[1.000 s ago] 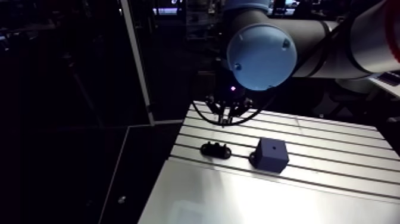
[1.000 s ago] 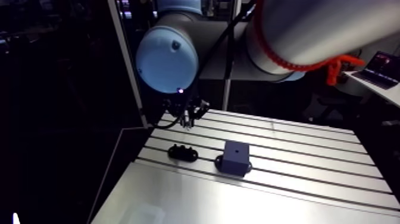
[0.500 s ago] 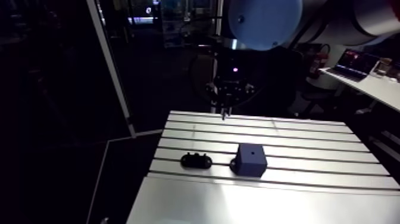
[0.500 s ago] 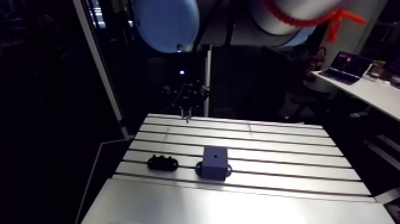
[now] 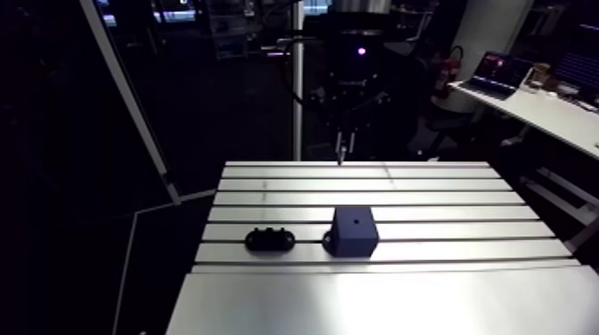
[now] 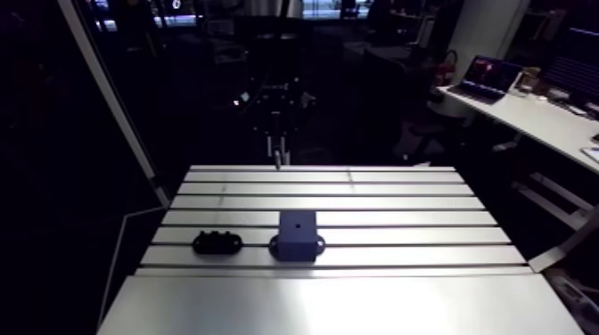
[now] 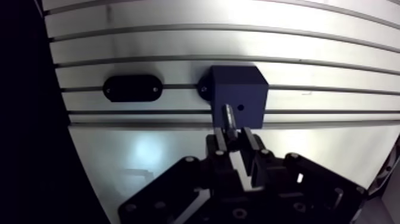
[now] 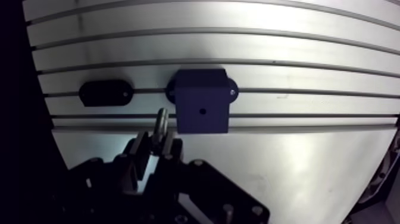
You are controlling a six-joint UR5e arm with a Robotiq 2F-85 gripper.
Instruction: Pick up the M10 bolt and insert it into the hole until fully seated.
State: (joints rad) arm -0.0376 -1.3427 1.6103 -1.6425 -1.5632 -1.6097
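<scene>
Jaws are clamped on the M10 bolt (image 7: 228, 115), with the shank sticking out past the fingertips toward the desk (image 5: 446, 303). In the arm view the bolt hangs in the air over the desk's far edge, high up and well apart from the dark blue block (image 5: 353, 233). The hole (image 5: 353, 216) is in the block's top face and has nothing in it. A black oval piece (image 5: 269, 239) lies near the block on the same slot line, not touching it. Leave it alone.

This looks like the carry-and-align step. The bolt is picked and the insertion has not begun.

- **Centre before descending:** bring the bolt over the hole first and only then go down. Don't travel and drop in one diagonal.
- **Check both eyes:** one eye of the wrist view puts the bolt tip on the block near the hole, the other puts it beside the block. That is parallax from the height, so don't trust either eye alone, and recheck once you are low.
- **Keep it plumb:** a tilted shank will likely catch the rim.
- **Go slow near the hole:** if the tip snags, lift and re-centre rather than push.
- **Hold the clamp:** keep it until the head sits on the block's top. How firmly the block is fixed, cannot tell
</scene>
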